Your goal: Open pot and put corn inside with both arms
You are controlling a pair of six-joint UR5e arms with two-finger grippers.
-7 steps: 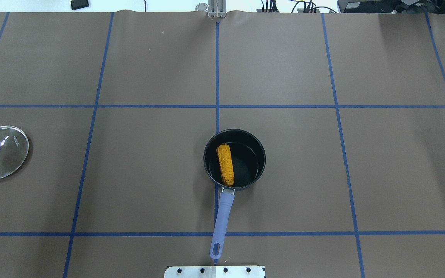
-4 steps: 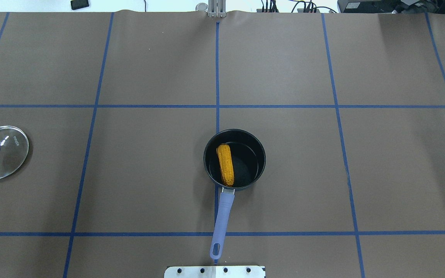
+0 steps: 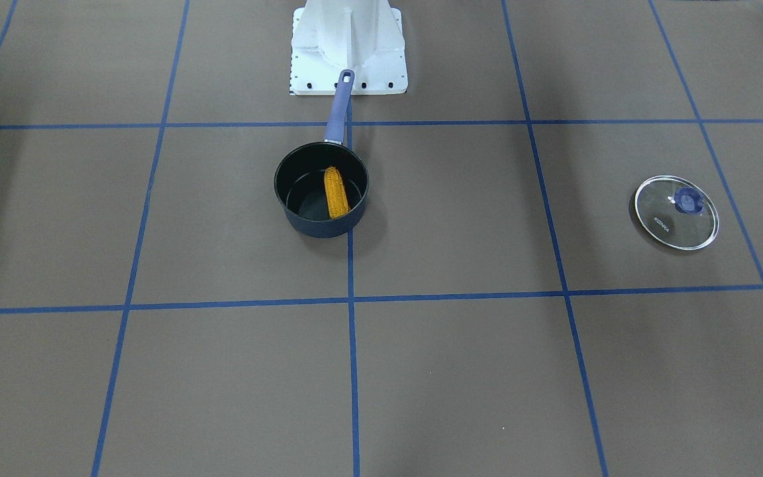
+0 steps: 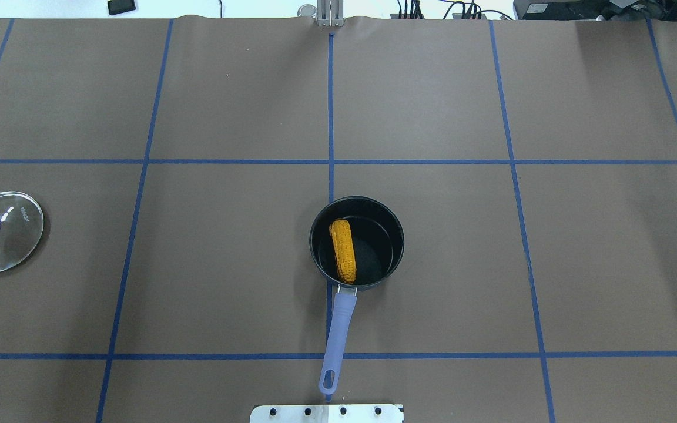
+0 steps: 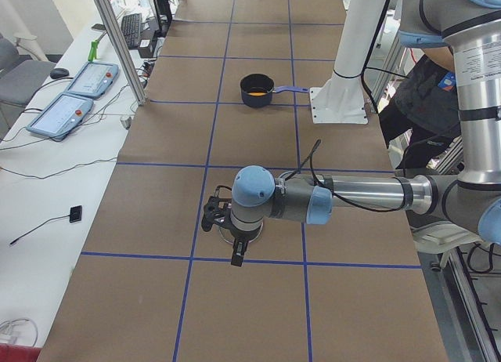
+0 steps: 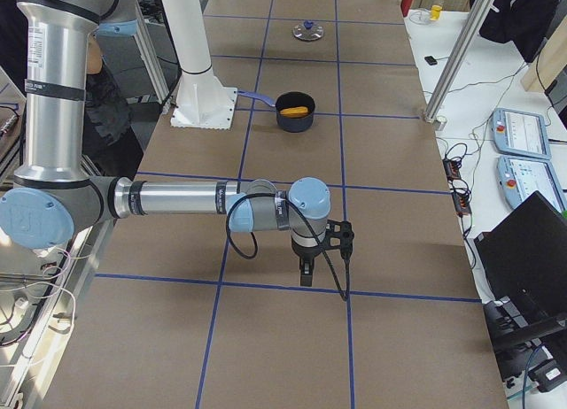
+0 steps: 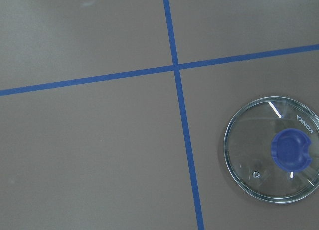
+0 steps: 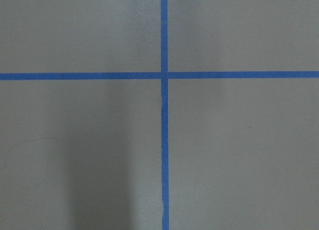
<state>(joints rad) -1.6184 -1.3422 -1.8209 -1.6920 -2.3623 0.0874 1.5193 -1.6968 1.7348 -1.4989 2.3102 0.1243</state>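
Observation:
The dark navy pot stands open near the table's middle, its purple handle pointing toward the robot base. The orange-yellow corn lies inside it, along the left wall; it also shows in the front-facing view. The left gripper hangs over the table's left end, above the glass lid. The right gripper hangs over the right end. Both show only in the side views, and both are open. Neither touches the pot.
The KONKA glass lid with a blue knob lies flat at the far left of the table. The white robot base sits just behind the pot handle. Blue tape lines cross the brown table cover.

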